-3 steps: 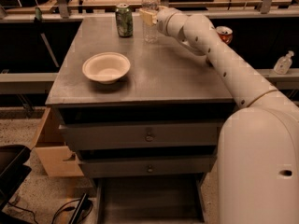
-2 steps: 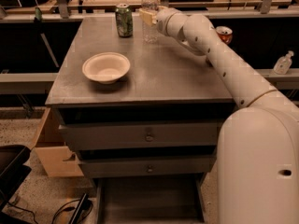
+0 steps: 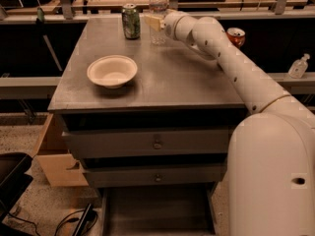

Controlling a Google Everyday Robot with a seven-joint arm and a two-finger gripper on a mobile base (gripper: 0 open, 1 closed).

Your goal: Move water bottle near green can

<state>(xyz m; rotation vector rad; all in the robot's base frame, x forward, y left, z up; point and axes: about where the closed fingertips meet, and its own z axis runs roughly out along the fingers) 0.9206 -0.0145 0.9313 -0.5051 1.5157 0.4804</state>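
Note:
The water bottle (image 3: 158, 6), clear with a white cap, stands upright at the far edge of the grey table (image 3: 187, 82). The green can (image 3: 131, 21) stands just to its left, a small gap between them. My gripper (image 3: 154, 22) is at the bottle's lower half, reaching in from the right along the white arm (image 3: 231, 63). The gripper hides part of the bottle's body.
A white bowl (image 3: 112, 71) sits on the table's left middle. A red-orange soda can (image 3: 236, 36) stands behind my arm at the right edge. A small clear pump bottle (image 3: 299, 67) is on a ledge at far right. Drawers are below the tabletop.

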